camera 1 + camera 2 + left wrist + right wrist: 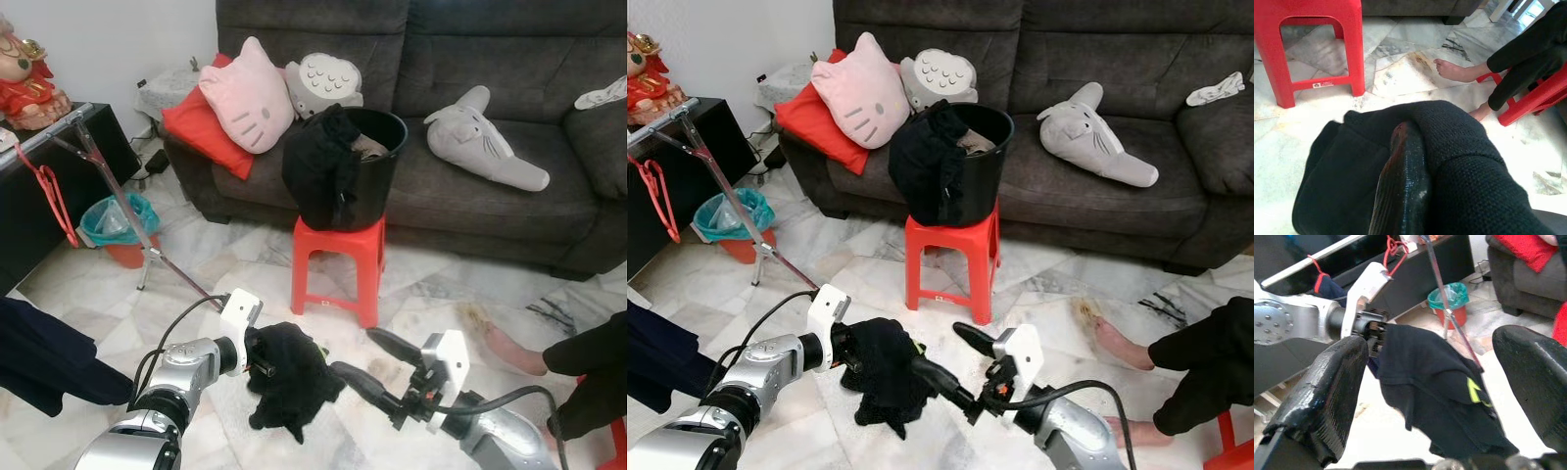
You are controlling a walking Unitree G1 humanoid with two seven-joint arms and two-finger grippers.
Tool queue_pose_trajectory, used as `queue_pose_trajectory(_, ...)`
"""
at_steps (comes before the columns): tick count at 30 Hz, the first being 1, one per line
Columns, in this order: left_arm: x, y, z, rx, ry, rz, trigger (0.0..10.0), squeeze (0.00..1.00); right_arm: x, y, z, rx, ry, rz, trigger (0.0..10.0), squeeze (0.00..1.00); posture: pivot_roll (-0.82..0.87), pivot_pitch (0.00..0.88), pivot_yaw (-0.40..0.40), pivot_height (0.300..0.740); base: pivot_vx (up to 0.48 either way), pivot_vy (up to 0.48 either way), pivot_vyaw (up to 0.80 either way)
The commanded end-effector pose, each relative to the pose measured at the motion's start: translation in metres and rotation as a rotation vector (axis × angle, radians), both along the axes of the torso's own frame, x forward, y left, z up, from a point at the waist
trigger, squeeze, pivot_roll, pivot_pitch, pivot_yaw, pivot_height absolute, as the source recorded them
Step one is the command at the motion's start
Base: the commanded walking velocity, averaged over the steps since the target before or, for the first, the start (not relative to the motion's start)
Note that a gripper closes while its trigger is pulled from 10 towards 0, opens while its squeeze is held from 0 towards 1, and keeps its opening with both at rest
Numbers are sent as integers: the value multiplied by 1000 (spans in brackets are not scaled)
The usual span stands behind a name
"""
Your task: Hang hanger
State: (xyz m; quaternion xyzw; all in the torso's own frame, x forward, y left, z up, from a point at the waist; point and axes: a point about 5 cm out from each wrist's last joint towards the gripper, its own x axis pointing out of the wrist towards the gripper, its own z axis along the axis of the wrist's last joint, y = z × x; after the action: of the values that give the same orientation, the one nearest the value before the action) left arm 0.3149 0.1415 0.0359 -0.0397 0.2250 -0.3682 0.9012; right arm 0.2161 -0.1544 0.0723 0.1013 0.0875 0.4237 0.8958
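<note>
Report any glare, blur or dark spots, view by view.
Left wrist view: floor washed out white, near finger soft. Right wrist view: both fingers blurred, black garment sharp. Eye views: evenly lit, sofa dark, marble sheen.

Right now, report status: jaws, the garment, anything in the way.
Left gripper jaws shut on black garment, held above the floor. Right gripper jaws open, pointed at it, not touching. Red hanger on rack at left. Red stool with bucket ahead.
</note>
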Motion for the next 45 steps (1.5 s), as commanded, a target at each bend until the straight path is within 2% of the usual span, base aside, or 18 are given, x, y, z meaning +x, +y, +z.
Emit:
queue_pose_trajectory(1, 6, 4, 7, 11, -35, 4, 10000, 0, 3, -2, 3, -12, -18, -8, 10000, 1000, -24, 0, 82, 740, 0, 0, 0)
queue_pose_trajectory(3, 5, 5, 7, 25, -34, 3, 10000, 0, 5, -3, 4, -17, -22, -20, 10000, 1000, -24, 0, 82, 740, 0, 0, 0)
queue_pose_trajectory(5, 3, 7, 2, 88, -28, -21, 10000, 0, 21, -9, 15, -32, -68, -113, 10000, 1000, -26, 0, 86, 740, 0, 0, 0)
queue_pose_trajectory(8, 1, 7, -1, 121, -23, -39, 10000, 0, 36, -15, 24, -54, -120, -210, 10000, 1000, -26, 0, 88, 740, 0, 0, 0)
queue_pose_trajectory(9, 0, 7, -1, 127, -21, -44, 10000, 0, 40, -16, 26, -53, -126, -238, 10000, 1000, -26, 0, 88, 740, 0, 0, 0)
queue_pose_trajectory(10, -2, 7, -4, 166, -24, -62, 10000, 0, 56, -26, 30, -105, -128, -359, 10000, 1000, -26, 0, 88, 740, 0, 0, 0)
queue_pose_trajectory(12, -5, 7, -8, 210, -25, -90, 10000, 0, 65, -30, 35, -105, -128, -415, 10000, 1000, -25, 0, 89, 740, 0, 0, 0)
queue_pose_trajectory(18, -7, 7, -11, 238, -26, -95, 10000, 0, 69, -25, 44, -103, -176, -381, 10000, 1000, -24, 0, 90, 740, 0, 0, 0)
queue_pose_trajectory(19, -7, 8, -11, 250, -49, -67, 10000, 0, 71, -24, 41, -147, -188, -376, 10000, 443, -22, 0, 91, 740, 0, 0, 0)
queue_pose_trajectory(20, -5, 9, -10, 257, -71, -35, 10000, 0, 71, -24, 37, -174, -186, -386, 10000, 0, -22, 0, 91, 740, 0, 0, 0)
queue_pose_trajectory(22, -3, 10, -9, 265, -94, 0, 10000, 0, 72, -26, 32, -202, -182, -404, 10000, 0, -22, 0, 91, 740, 0, 0, 0)
queue_pose_trajectory(25, 4, 20, -6, 202, -81, 200, 10000, 0, 71, -37, 5, -288, -87, -546, 10000, 0, -21, 0, 91, 740, 0, 0, 0)
queue_pose_trajectory(27, 7, 26, -5, 175, -73, 330, 10000, 0, 66, -46, -20, -350, 28, -643, 10000, 0, -21, 0, 91, 740, 0, 0, 0)
queue_pose_trajectory(29, 7, 27, -6, 162, -60, 366, 10000, 0, 63, -48, -30, -371, 77, -676, 10000, 0, -21, 0, 91, 740, 0, 0, 0)
queue_pose_trajectory(31, 6, 31, -8, 164, -38, 430, 10000, 0, 55, -51, -49, -406, 161, -709, 10000, 0, -18, 0, 90, 740, 0, 0, 0)
queue_pose_trajectory(33, 4, 38, -13, 162, 7, 546, 10000, 0, 36, -47, -80, -440, 279, -727, 10000, 0, -19, 0, 91, 740, 0, 0, 0)
queue_pose_trajectory(41, 11, 38, -8, 162, 29, 588, 10000, 0, 18, -43, -106, -536, 359, -731, 10000, 0, -19, 0, 95, 740, 0, 0, 0)
queue_pose_trajectory(45, 19, 35, 1, 158, 32, 545, 10000, 0, 17, -42, -112, -663, 329, -692, 10000, 0, -16, 0, 98, 740, 0, 0, 0)
